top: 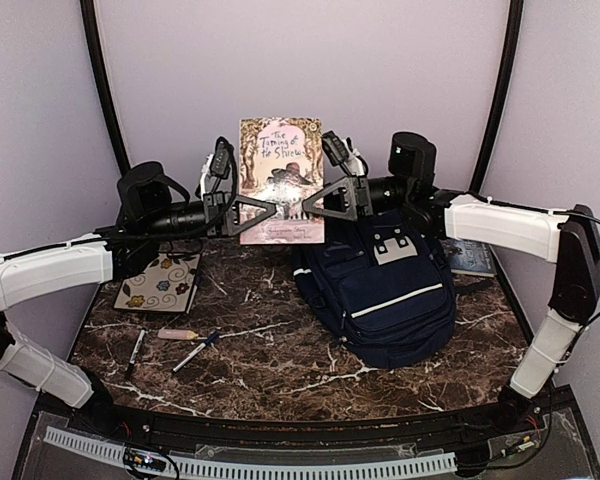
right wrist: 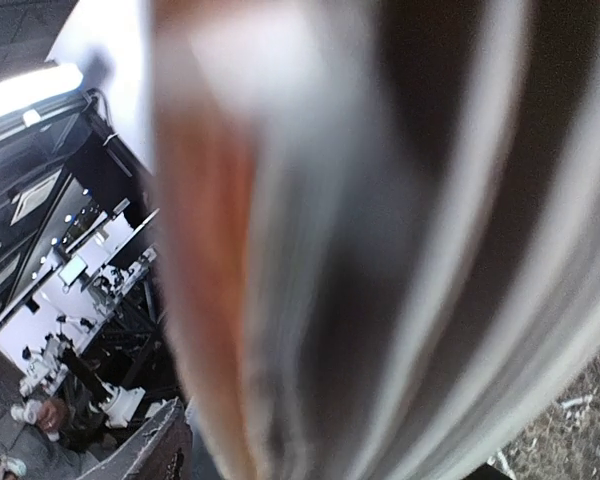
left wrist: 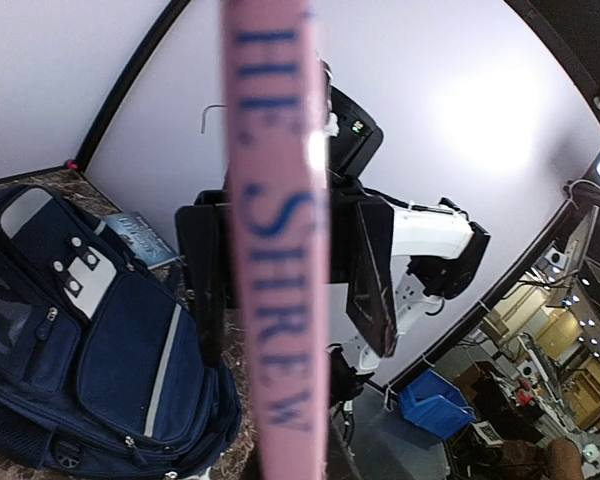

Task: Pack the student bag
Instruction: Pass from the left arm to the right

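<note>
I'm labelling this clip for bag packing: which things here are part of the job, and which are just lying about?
In the job: student bag; pink book, held upright by the left gripper.
Lying about: floral notebook; dark pen; blue pen; pinkish stick; dark book beside the bag.

The pink paperback [top: 281,180] at twelve o'clock in the top view carries its title across the upper cover in hand-drawn lettering, "The Taming of the Shrew". A small line along the cover's foot is too fine to read. In the left wrist view its spine [left wrist: 278,250] runs from twelve to six o'clock in blue capitals, "HE" cut by the upper edge, then "SHREW", while the blue book [top: 470,257] at nine o'clock on the tabletop [top: 280,370] bears pale lettering too small to make out.
</note>
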`<state>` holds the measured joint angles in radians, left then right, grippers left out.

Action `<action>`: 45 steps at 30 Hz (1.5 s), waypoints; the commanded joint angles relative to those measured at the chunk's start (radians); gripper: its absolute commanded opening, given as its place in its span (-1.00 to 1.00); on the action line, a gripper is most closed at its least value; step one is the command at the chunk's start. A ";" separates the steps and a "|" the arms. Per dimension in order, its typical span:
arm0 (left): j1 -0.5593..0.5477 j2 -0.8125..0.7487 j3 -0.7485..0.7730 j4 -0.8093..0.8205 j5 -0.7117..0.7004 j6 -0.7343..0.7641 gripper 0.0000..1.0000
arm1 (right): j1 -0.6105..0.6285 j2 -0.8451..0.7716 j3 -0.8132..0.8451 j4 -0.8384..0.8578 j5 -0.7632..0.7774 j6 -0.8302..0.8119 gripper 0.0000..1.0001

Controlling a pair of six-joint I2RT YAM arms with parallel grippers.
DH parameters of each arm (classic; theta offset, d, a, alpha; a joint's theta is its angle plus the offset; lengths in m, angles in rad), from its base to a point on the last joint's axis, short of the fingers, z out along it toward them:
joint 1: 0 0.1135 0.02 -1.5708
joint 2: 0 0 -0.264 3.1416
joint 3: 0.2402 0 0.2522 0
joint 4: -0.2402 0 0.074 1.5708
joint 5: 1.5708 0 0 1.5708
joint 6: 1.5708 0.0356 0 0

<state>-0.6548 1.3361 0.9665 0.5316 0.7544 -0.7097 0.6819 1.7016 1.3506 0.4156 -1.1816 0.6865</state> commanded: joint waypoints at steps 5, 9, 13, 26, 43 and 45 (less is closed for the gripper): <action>-0.003 -0.076 0.025 -0.110 -0.234 0.116 -1.00 | 0.022 -0.055 0.022 -0.299 0.075 -0.174 0.09; -0.003 -0.084 0.026 -0.151 -0.276 0.139 -1.00 | 0.022 -0.071 0.009 -0.301 0.085 -0.176 -0.04; -0.002 -0.090 0.014 -0.153 -0.283 0.130 -1.00 | 0.021 -0.065 0.017 -0.304 0.104 -0.168 -0.22; -0.002 -0.098 -0.026 -0.099 -0.273 0.087 -1.00 | 0.013 -0.022 0.073 -0.325 0.178 -0.140 -0.57; -0.004 -0.076 -0.056 -0.056 -0.270 0.070 -1.00 | 0.019 0.088 0.118 -0.155 0.116 0.032 -0.48; -0.003 -0.068 -0.059 -0.029 -0.248 0.063 -1.00 | 0.019 0.089 0.114 -0.154 0.121 0.029 -0.38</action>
<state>-0.6586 1.2739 0.9260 0.4408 0.4881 -0.6445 0.6930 1.7889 1.4513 0.1909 -1.0447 0.6975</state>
